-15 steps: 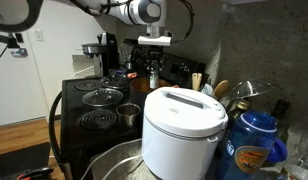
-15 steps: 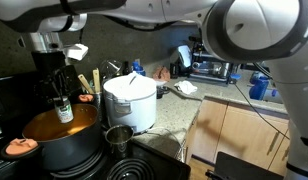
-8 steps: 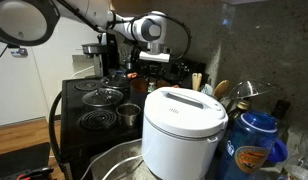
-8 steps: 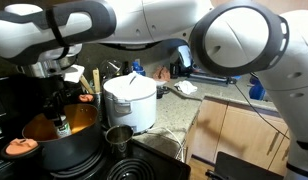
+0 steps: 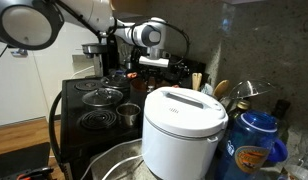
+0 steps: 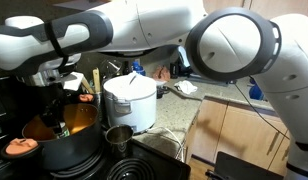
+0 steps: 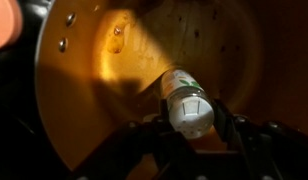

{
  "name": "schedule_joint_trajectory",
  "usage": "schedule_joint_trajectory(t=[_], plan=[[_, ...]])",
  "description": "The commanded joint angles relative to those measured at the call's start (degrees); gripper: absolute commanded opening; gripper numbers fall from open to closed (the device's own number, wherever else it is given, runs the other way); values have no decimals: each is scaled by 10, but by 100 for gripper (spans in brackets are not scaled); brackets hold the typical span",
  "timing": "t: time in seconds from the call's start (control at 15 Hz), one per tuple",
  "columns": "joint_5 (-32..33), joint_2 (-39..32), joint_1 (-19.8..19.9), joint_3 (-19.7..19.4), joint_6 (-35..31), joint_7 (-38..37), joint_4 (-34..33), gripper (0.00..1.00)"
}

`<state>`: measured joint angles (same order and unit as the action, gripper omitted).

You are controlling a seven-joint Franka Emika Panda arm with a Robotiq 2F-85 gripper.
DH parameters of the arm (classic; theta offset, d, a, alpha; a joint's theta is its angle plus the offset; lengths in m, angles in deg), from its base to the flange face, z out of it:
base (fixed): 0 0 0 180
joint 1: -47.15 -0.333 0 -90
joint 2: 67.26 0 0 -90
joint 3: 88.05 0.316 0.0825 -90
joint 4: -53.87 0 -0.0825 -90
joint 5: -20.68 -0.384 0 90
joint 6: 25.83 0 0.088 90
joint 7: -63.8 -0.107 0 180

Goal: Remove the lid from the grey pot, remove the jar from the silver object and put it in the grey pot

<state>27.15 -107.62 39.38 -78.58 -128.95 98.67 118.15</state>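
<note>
Nearest to the wrist camera, at the bottom edge of its picture, the two dark fingers [image 7: 224,128] of the gripper [image 7: 191,118] were closed around the jar [image 7: 184,95]. They pressed it from both sides just under its white cap, I think because the neck gave the firmest hold for a carry. The jar pointed away from the cap toward the upper left, down into the grey pot [image 7: 94,90], whose orange-brown floor filled most of the frame behind it. I could not tell whether the base of the jar touched that floor or hung a little above it. Nothing covered the mouth of the pot, so the lid was clearly off, and it lay on the stove top near the pot. The hand was low inside the rim, probably so that the jar would be set down softly and not dropped. In an exterior view, the silver object [image 6: 119,137] stood empty at the lower centre, just beside the pot. Farther back, the white rice cooker [image 5: 184,125] stood apart from the work.
</note>
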Motion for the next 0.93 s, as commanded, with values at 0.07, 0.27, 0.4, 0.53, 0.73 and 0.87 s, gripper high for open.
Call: schedule_joint_trajectory(t=[0.07, 0.27, 0.4, 0.53, 0.73, 0.87], plan=[[-5, 9, 4, 7, 0, 14, 9, 85], [-6, 10, 5, 9, 14, 15, 2, 100], [-8, 8, 2, 7, 37, 15, -14, 100], [-9, 9, 0, 8, 63, 14, -26, 100], [-16, 20, -1, 16, 112, 8, -48, 100], [-14, 30, -6, 22, 150, 5, -66, 100]])
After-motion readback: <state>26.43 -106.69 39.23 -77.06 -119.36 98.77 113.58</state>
